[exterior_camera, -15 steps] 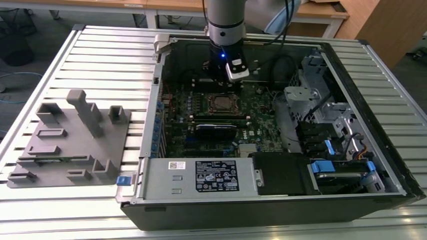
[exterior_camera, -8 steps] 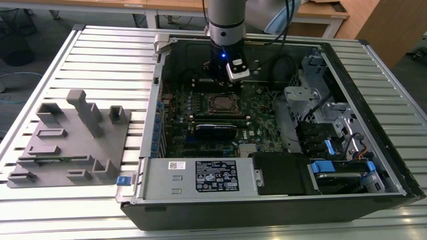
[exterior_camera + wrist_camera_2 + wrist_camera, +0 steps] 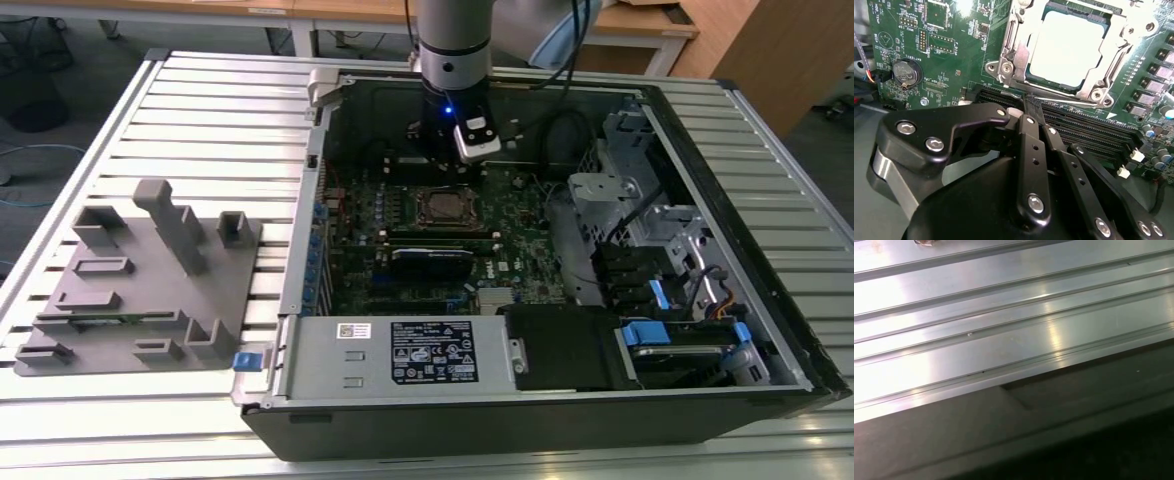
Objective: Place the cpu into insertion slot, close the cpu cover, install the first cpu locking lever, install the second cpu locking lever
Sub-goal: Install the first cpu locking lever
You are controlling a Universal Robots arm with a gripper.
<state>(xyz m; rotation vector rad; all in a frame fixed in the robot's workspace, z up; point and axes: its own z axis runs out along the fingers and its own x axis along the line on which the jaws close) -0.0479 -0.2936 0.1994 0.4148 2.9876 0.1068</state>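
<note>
My gripper (image 3: pixel 1030 107) shut tight, holds nothing, tips over black slots on green board. Cpu (image 3: pixel 1066 47) sits in insertion slot (image 3: pixel 441 207) just past tips, cpu cover (image 3: pixel 1089 92) down around it.

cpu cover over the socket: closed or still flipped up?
Closed. In the second wrist view the cpu cover lies flat around the cpu, whose pale top shows through its cut-out. The gripper hangs beside the socket, fingers together, holding nothing.

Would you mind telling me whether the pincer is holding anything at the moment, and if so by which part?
Nothing is held: the pincer is shut with its tips together and empty, over the board beside the socket, where the chip already sits under its cover.
</note>
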